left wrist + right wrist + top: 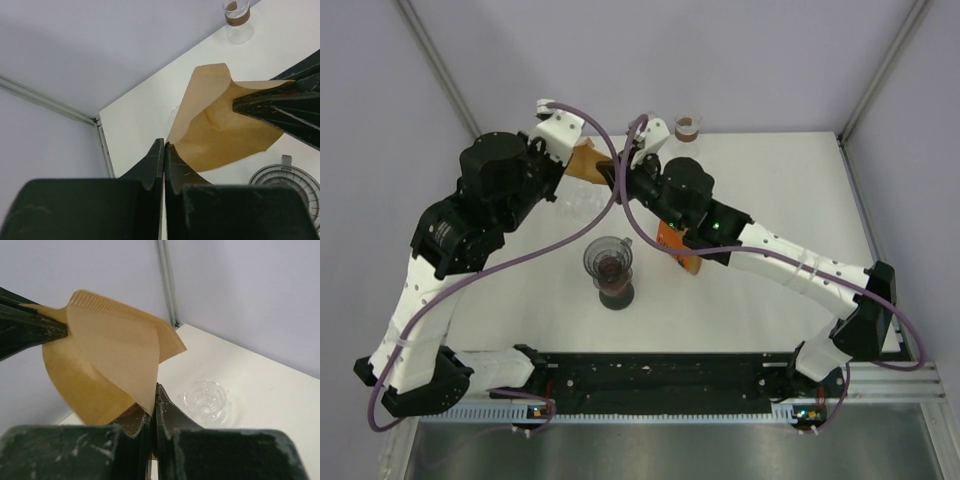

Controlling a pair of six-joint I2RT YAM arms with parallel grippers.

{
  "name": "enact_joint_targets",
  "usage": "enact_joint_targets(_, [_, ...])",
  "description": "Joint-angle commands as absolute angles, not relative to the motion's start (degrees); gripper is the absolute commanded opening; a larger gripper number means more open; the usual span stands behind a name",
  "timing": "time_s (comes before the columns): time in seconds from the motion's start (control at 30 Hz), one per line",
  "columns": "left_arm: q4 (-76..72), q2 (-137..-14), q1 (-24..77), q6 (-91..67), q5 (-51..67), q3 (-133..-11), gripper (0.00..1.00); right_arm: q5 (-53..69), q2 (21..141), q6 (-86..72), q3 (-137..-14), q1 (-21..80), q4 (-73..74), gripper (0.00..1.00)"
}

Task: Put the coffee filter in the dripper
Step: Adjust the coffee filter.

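You'll find no text, label, brand, number or sign that can be read in any of the three views. The brown band [236, 19] round the glass vessel [239, 32] at the far edge of the counter [770, 180] is too small and blurred for you to make out any print. The coffee filter [220, 130] shows you only plain brown paper.

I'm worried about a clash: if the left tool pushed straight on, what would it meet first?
The coffee filter that the left tool pinches; beyond it, probably the wall, with the right tool off to one side.
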State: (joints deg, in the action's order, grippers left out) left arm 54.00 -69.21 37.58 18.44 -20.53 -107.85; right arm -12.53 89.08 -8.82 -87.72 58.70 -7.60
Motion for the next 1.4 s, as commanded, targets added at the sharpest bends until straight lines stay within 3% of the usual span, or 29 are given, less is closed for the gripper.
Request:
enact_joint_targets(0.0, [50.01,-68.03,37.70,21.80,-23.99,-107.32,0.00,-16.26,86.48,-7.03,-88.59,58.01,-6.24,0.00])
enact_joint_targets(0.2, [50.62,-67.94,37.62,21.97,-23.65,-107.14,0.00,-15.83,85.87,-6.86,-87.89,57.04,-6.67,0.00])
enact_joint_targets(0.23, [51.06,-67.85,37.70,21.54,-22.60,-107.14,0.00,-14.52,85.87,-6.33,-87.63,57.13,-8.07,0.02])
enact_joint_targets(0.3, [52.29,-68.11,37.97,20.48,-20.66,-107.31,0.00,-12.05,86.83,-6.15,-88.41,57.04,-9.31,0.22])
enact_joint_targets(0.33, [52.73,-68.20,38.06,19.70,-19.35,-107.31,0.00,-11.08,87.71,-6.15,-89.64,57.13,-9.23,0.26])
enact_joint_targets(0.5, [53.88,-68.64,38.23,17.14,-17.05,-107.31,0.00,-7.03,91.49,-6.33,-93.16,57.22,-10.98,0.33])
enact_joint_targets(0.6, [54.14,-69.08,38.41,16.26,-16.09,-108.19,0.00,-8.26,92.37,-6.68,-93.69,57.13,-11.69,0.29])
enact_joint_targets(0.77, [53.62,-68.99,38.32,17.22,-18.18,-107.75,0.00,-11.32,93.60,-6.33,-95.36,57.13,-8.71,0.01])
enact_joint_targets(0.8, [53.09,-68.91,38.32,17.75,-19.41,-107.49,0.00,-12.82,93.43,-5.98,-95.36,57.13,-8.01,0.00])
enact_joint_targets(1.07, [49.92,-67.32,38.23,22.85,-25.05,-104.68,0.00,-22.93,87.10,-3.87,-88.42,54.41,-8.17,0.00])
enact_joint_targets(1.37, [49.48,-66.54,38.23,24.08,-26.19,-103.98,0.00,-23.37,87.01,-3.17,-88.95,54.40,-5.27,0.00])
